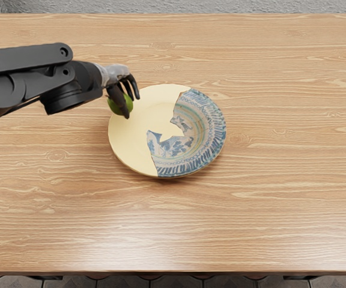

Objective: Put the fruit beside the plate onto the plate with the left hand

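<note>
You had the left hand (121, 90) closed on the green fruit (128, 104) at the upper-left rim of the plate (138, 123). The dark fingers (122, 101) were curled down over the fruit from above, pinching it. Only slivers of green showed on either side of them.

Your left arm (29, 75) came in from the left of the plate. Its black forearm stretched over the table (263, 210), and the wrist ended just beside the plate's rim.

The fruit sat right at the plate's edge on that upper-left side. Part of it overlapped the pale yellow surface and part stayed outside the rim. From this one view you could not tell whether it touched the plate or was held slightly above it.

The plate lay flat on the wooden table. It was round, with its left portion plain pale yellow and its right portion covered by a blue ringed pattern. A ragged border ran between the two parts. The patterned side, away from the hand, was fully in view, and the hand's fingers covered only a small stretch of the plain side's rim.
</note>
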Robot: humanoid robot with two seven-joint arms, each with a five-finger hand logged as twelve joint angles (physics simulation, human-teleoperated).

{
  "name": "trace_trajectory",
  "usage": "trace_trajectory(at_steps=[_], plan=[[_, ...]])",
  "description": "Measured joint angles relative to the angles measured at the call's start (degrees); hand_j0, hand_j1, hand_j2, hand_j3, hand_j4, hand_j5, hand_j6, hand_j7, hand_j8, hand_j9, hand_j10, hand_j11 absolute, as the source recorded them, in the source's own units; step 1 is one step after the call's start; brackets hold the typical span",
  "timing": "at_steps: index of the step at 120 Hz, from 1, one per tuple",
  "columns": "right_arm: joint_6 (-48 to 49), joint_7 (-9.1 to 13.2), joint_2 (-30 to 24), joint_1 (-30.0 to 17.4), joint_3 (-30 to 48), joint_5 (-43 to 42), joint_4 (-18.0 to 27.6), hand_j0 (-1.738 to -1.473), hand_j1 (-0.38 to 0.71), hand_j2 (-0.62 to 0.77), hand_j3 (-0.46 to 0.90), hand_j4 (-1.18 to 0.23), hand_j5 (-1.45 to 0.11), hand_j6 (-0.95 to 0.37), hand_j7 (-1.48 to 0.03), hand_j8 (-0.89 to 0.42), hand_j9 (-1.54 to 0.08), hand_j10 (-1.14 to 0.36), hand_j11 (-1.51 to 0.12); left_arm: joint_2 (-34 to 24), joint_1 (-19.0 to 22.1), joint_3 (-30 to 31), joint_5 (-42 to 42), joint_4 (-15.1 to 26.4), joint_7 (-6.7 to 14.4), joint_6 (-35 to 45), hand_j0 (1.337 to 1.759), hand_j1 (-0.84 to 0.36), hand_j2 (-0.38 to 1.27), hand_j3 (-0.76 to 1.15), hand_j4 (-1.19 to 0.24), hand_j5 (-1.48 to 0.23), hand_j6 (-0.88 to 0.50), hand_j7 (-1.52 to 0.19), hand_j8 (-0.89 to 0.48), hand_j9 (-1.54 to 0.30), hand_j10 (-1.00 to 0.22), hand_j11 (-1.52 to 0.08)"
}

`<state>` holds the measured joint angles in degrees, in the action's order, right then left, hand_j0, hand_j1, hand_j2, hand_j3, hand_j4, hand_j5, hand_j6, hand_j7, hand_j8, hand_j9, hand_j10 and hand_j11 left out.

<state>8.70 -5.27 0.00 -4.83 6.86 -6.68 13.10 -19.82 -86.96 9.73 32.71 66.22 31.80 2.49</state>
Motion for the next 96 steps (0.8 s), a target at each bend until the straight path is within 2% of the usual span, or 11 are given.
trace_trajectory(at_steps=[36,96], plan=[[0.0,0.0,0.0,0.0,0.0,0.0,0.0,-1.658,-0.33,0.0,0.0,-0.02,-0.02,-0.02,-0.02,-0.02,-0.02,-0.02,-0.02,3.6,0.0,0.2,-0.7,-0.4,0.2,0.1,1.652,-0.37,0.44,0.0,-0.7,-1.03,-0.49,-1.01,-0.35,-0.99,-0.48,-0.97],[0.0,0.0,0.0,0.0,0.0,0.0,0.0,-1.658,-0.33,0.0,0.0,-0.02,-0.02,-0.02,-0.02,-0.02,-0.02,-0.02,-0.02,4.2,0.4,0.7,-1.4,-0.7,0.3,0.0,1.652,-0.37,0.43,0.0,-0.7,-1.03,-0.49,-1.01,-0.36,-0.99,-0.48,-0.97]])
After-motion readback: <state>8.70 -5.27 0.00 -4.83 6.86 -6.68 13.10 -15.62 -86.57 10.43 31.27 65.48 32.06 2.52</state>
